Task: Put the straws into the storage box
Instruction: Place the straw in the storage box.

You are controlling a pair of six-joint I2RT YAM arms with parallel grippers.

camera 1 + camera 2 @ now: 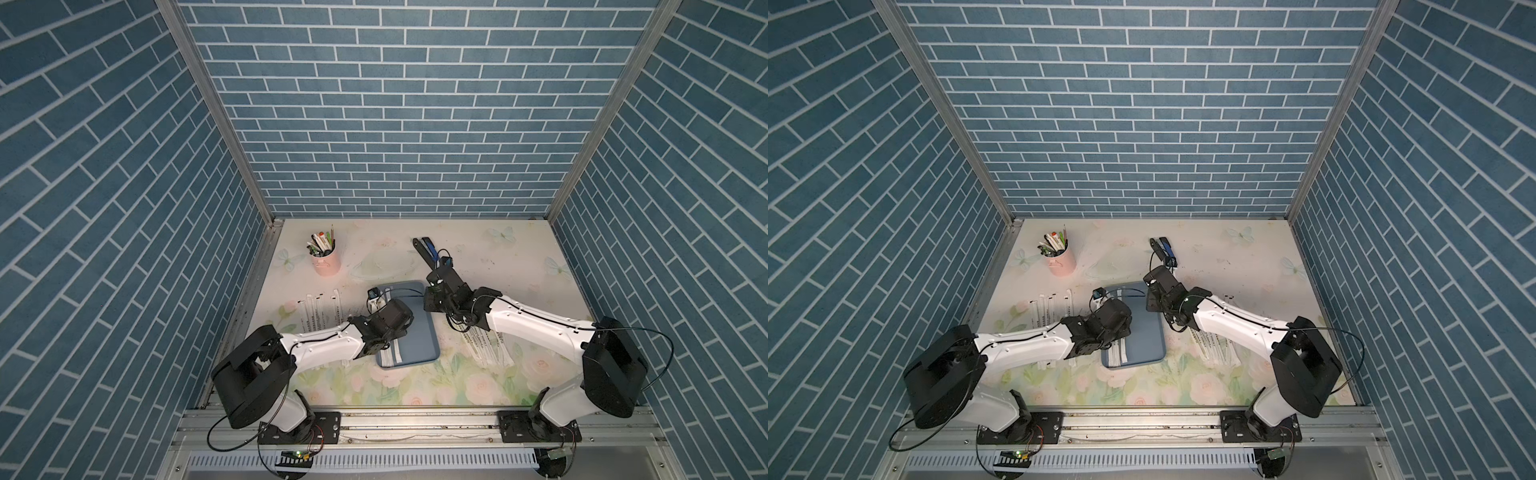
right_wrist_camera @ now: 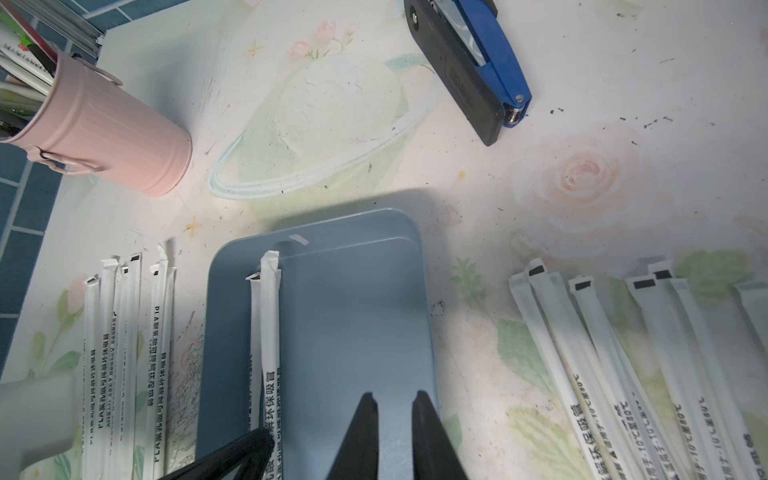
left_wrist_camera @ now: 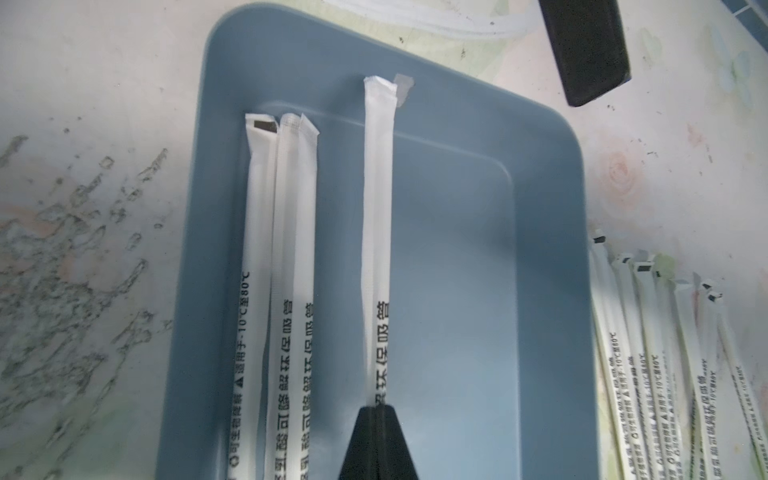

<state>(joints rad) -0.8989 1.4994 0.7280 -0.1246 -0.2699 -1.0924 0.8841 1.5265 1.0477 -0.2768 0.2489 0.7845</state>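
One straw (image 3: 377,232), clenched in the left jaws, extends over the storage box (image 3: 540,291) at frame centre; right jaws parted, empty.

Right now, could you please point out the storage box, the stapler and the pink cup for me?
storage box (image 2: 353,316), right wrist view, on its bare floor.
stapler (image 2: 496,62), right wrist view, on its blue upper arm.
pink cup (image 2: 112,137), right wrist view, on its ribbed side wall.
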